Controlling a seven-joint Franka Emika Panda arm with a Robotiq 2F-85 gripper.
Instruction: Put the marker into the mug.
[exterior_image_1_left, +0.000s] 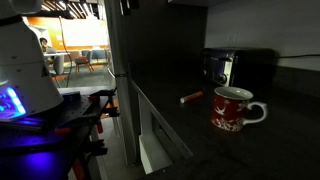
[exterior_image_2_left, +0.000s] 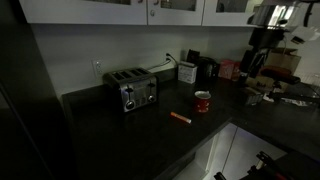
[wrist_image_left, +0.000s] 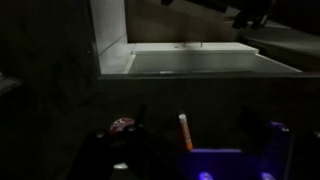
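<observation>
Marker (exterior_image_2_left: 181, 118) on counter (exterior_image_2_left: 120, 130) near mug (exterior_image_2_left: 203, 101), toaster (exterior_image_2_left: 131, 90) farther off

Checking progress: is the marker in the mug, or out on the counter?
Out. The marker lies flat on the dark countertop beside the upright mug, clearly apart from it in both exterior views.

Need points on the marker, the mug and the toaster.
marker (exterior_image_1_left: 190, 97): in an exterior view, middle of its orange-red barrel.
mug (exterior_image_1_left: 232, 112): in an exterior view, red patterned side wall.
toaster (exterior_image_2_left: 131, 92): in an exterior view, its metal side face.
</observation>
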